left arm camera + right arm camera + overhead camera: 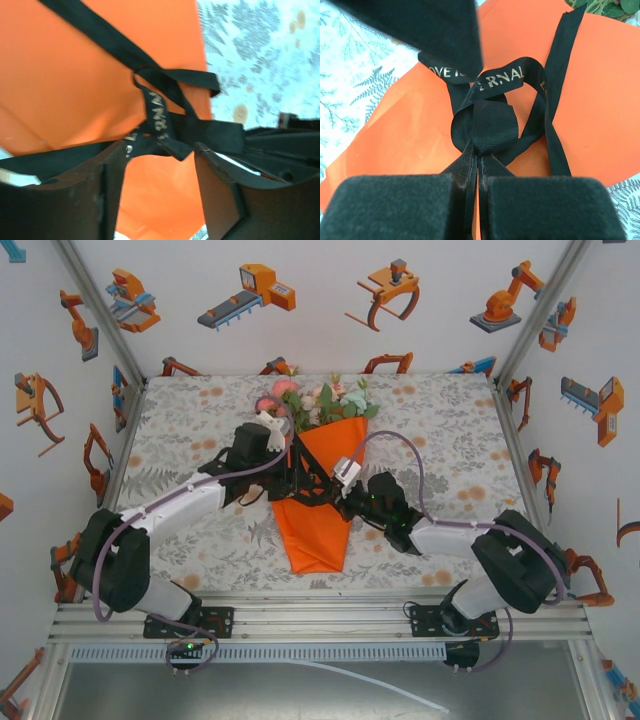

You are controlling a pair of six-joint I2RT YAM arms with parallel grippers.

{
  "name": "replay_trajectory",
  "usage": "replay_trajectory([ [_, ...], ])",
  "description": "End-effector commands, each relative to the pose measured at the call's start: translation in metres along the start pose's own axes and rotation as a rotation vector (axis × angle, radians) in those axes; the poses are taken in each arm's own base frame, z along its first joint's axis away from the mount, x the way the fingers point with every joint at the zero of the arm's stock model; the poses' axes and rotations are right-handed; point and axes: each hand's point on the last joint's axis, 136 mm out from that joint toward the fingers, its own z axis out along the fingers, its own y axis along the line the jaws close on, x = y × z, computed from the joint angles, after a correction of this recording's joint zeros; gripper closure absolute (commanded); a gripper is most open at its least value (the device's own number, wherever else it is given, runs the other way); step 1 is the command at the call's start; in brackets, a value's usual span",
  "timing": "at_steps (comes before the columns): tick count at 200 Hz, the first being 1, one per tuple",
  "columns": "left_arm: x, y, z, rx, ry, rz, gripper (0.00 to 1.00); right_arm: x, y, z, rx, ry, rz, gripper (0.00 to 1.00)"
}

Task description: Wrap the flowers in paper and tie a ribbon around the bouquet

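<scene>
The bouquet lies mid-table, an orange paper (315, 535) cone with pink, cream and green flowers (320, 400) at its far end. A black ribbon (492, 125) with pale lettering crosses the paper in a loose knot with a loop. My right gripper (479, 167) is shut on a fold of ribbon just below the knot. In the left wrist view the ribbon (157, 112) knot sits just past my left gripper (160, 185), which is open with only orange paper (75, 75) showing between its fingers (85, 195). From above, both grippers (295, 475) (320, 488) meet over the cone's middle.
A leaf-patterned tablecloth (200, 440) covers the table, bounded by white walls with orange robot pictures. Purple-grey cables (400, 445) arc from the right wrist over the cloth. An aluminium rail (320, 620) runs along the near edge by the arm bases.
</scene>
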Motion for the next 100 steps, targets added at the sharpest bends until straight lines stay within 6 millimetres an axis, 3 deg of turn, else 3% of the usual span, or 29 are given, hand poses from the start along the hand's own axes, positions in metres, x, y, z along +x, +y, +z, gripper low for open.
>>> replay_trajectory([
  [1, -0.035, 0.028, -0.001, -0.204, -0.089, -0.001, 0.40, -0.012, 0.006, -0.004, -0.035, 0.007, -0.083, 1.00],
  [49, -0.058, 0.067, 0.032, -0.443, -0.092, 0.057, 0.38, 0.001, 0.005, -0.016, -0.040, 0.145, -0.191, 1.00],
  [100, -0.056, 0.078, 0.083, -0.490, 0.045, 0.176, 0.43, 0.000, 0.008, -0.012, -0.061, 0.144, -0.202, 1.00],
])
